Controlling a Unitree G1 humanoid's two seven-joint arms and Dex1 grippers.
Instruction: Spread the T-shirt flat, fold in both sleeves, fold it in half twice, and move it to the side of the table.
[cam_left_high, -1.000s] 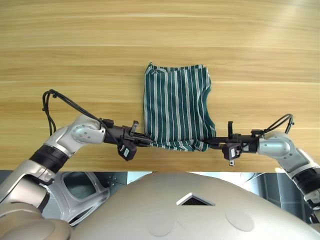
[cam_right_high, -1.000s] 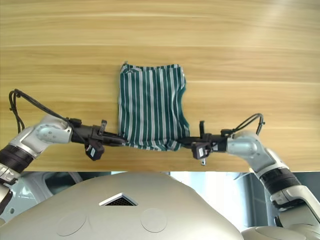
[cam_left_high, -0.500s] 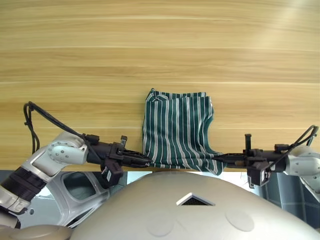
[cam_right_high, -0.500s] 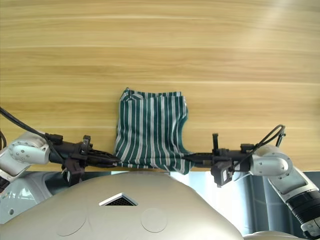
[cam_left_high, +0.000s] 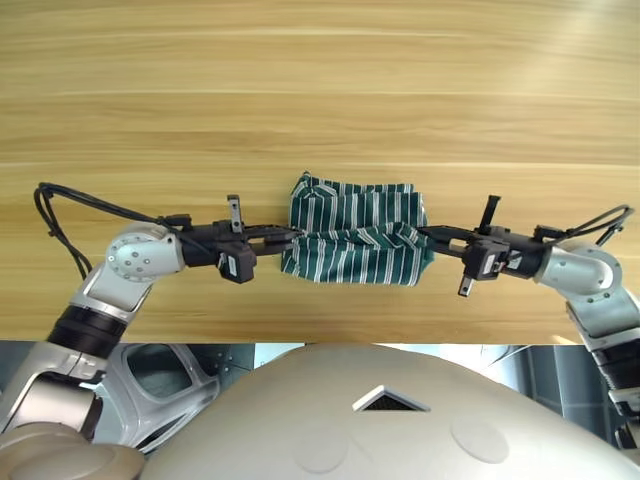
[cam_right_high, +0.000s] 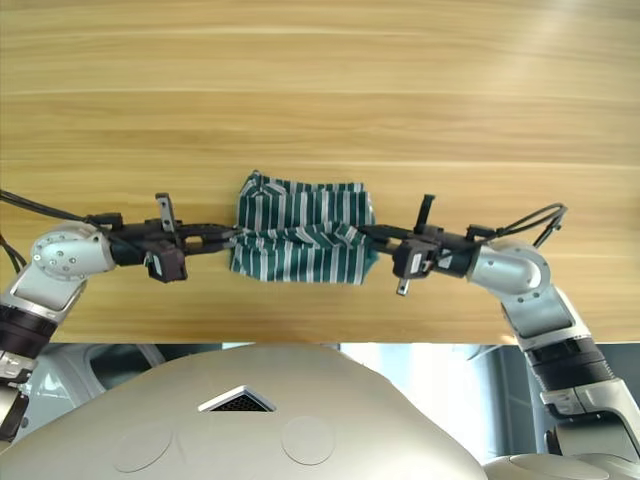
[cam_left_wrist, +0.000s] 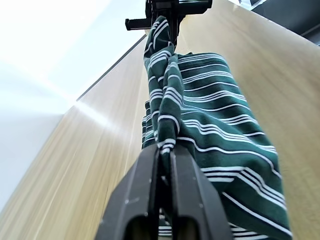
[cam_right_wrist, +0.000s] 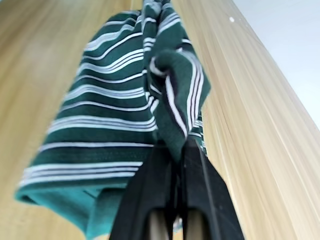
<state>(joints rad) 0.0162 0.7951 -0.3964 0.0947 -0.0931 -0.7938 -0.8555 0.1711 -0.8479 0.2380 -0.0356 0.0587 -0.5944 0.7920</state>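
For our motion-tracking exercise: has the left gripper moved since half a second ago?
Yes. The left gripper, shut on the T-shirt, has moved away from the near edge of the table, carrying the hem toward the far side.

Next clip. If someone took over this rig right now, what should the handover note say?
Left gripper: shut on the near-left corner of the T-shirt, held above the table.
Right gripper: shut on the near-right corner, level with it.
T-shirt: centre, toward the front edge; near hem lifted over the far half.
Done: no sleeves stick out.
Left: finish this half-fold, any further fold, move aside.
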